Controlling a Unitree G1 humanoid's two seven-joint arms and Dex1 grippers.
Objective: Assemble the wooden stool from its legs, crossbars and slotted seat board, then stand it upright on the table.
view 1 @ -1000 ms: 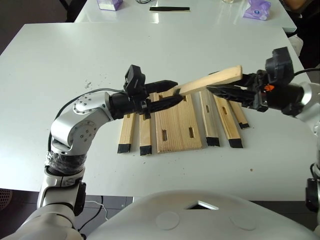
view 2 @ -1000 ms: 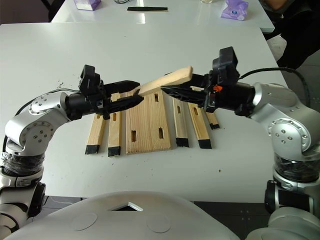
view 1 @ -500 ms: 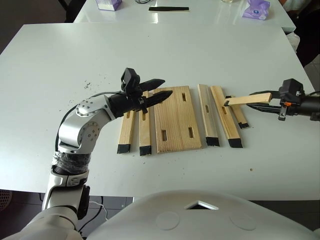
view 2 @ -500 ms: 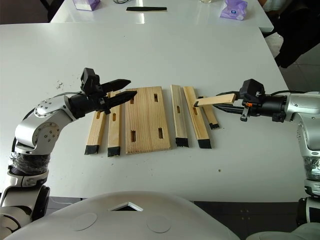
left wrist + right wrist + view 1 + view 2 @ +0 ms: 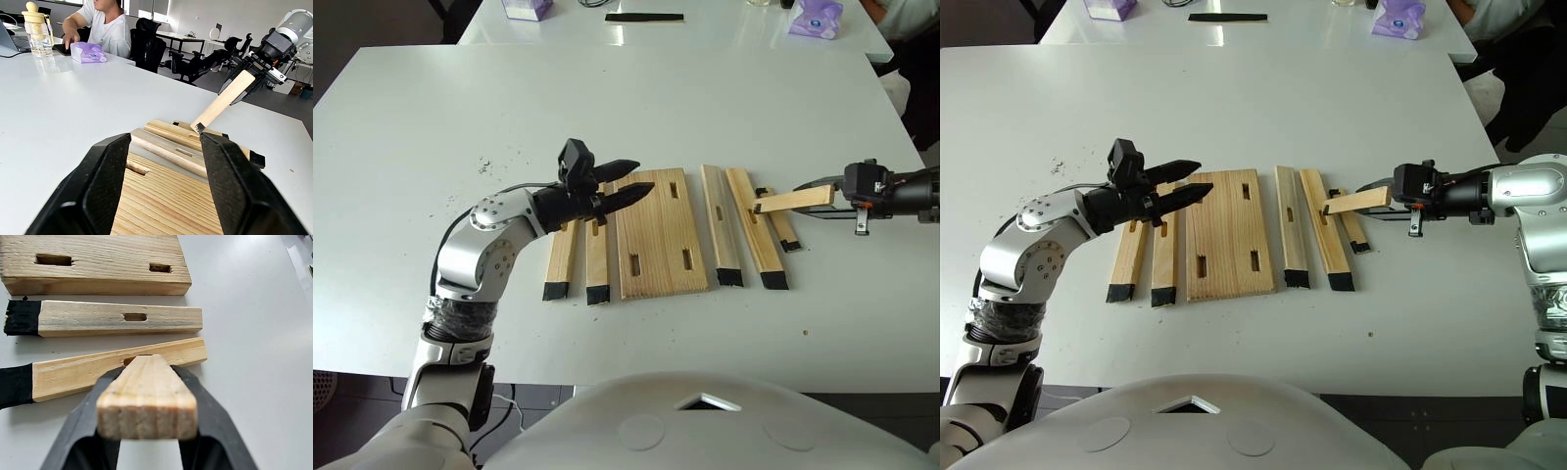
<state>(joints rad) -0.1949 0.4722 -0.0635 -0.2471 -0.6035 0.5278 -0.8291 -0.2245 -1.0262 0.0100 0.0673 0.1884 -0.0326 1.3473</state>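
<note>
The slotted seat board [image 5: 661,235] lies flat on the white table [image 5: 607,98]. Two black-tipped legs [image 5: 563,257] rest along its left side, and two more [image 5: 720,230] lie to its right with a shorter piece [image 5: 785,232]. Just above the board's far left corner hangs my left gripper [image 5: 632,178], open with nothing between its fingers [image 5: 105,191]. Out to the right, my right gripper [image 5: 824,196] is shut on a light wooden crossbar [image 5: 793,201]. The bar's free end points left over the right-hand legs [image 5: 122,318], a little above them.
Two purple tissue packs [image 5: 815,18] and a black strip [image 5: 644,17] lie on the table behind. Small crumbs [image 5: 489,162] dot the tabletop left of the parts. The table's right edge [image 5: 911,137] runs close to my right arm.
A second ago the crossbar spanned both grippers above the board. Its end has left the left fingers, and the right gripper has carried it off to the right. The left gripper stays open.
</note>
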